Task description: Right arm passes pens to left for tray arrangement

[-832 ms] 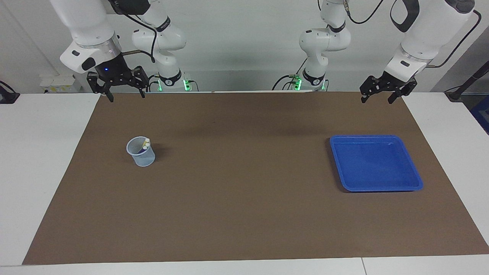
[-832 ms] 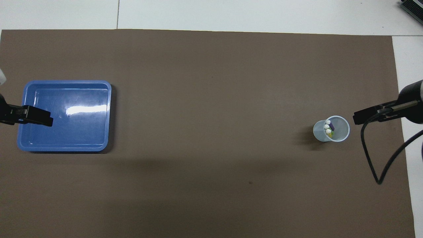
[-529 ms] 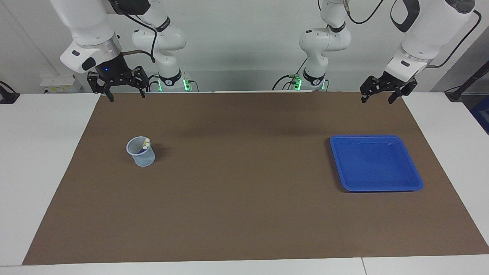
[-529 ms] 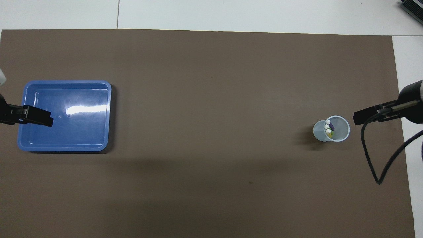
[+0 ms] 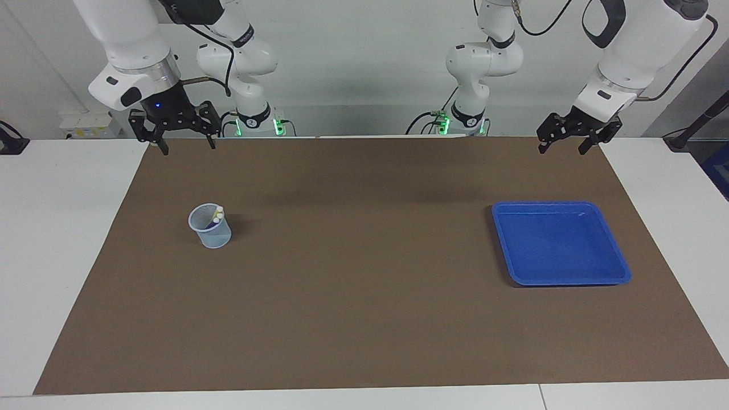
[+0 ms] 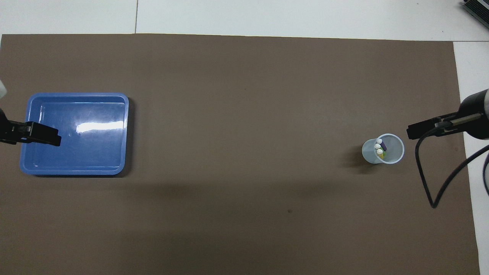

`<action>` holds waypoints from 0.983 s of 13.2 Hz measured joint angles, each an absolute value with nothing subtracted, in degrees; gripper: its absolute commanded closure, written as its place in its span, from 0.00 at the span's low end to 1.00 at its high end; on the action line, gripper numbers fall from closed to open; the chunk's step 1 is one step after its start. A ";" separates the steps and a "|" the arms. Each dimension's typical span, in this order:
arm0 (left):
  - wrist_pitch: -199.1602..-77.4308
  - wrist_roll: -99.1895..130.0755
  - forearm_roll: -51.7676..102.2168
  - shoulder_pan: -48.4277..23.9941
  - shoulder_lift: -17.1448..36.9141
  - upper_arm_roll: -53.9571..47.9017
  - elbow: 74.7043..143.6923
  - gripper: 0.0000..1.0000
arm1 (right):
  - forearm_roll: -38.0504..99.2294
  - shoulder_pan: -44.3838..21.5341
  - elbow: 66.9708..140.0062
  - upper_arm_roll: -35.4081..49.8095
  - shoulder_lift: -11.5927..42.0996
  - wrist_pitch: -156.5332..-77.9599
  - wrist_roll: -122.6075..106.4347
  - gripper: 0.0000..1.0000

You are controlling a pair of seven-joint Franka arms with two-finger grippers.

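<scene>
Three pens (image 5: 216,215), yellow, purple and green, stand upright in a small translucent cup (image 5: 211,234) toward the right arm's end of the table; their pale caps also show in the overhead view (image 6: 379,148). The blue tray (image 5: 621,272) lies empty toward the left arm's end and also shows in the overhead view (image 6: 126,133). My right gripper (image 5: 188,145), with its blue light, hangs open and empty, raised over the mat's edge by the robots. My left gripper (image 5: 562,149) hangs open and empty, raised over the same edge at the other end.
A brown mat (image 5: 364,285) covers the table between white margins. In the overhead view the left gripper (image 6: 53,139) overlaps the tray's edge and the right gripper (image 6: 410,133) shows beside the cup (image 6: 393,158), with a black cable (image 6: 431,191) hanging below it.
The right gripper has shifted slightly and its cable has swung a little. The left arm, cup, pens and tray have not moved.
</scene>
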State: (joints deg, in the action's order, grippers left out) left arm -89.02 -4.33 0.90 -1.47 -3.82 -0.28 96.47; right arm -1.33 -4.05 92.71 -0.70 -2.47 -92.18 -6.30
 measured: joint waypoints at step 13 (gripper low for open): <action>-90.01 -4.30 0.90 -1.03 -4.02 0.05 96.53 0.00 | -1.22 -2.32 112.56 -0.90 -3.30 -112.12 1.68 0.00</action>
State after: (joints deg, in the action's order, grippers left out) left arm -90.01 -4.30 0.90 -1.03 -4.02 0.05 96.53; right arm -1.22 -2.32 112.56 -0.90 -3.30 -112.12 1.68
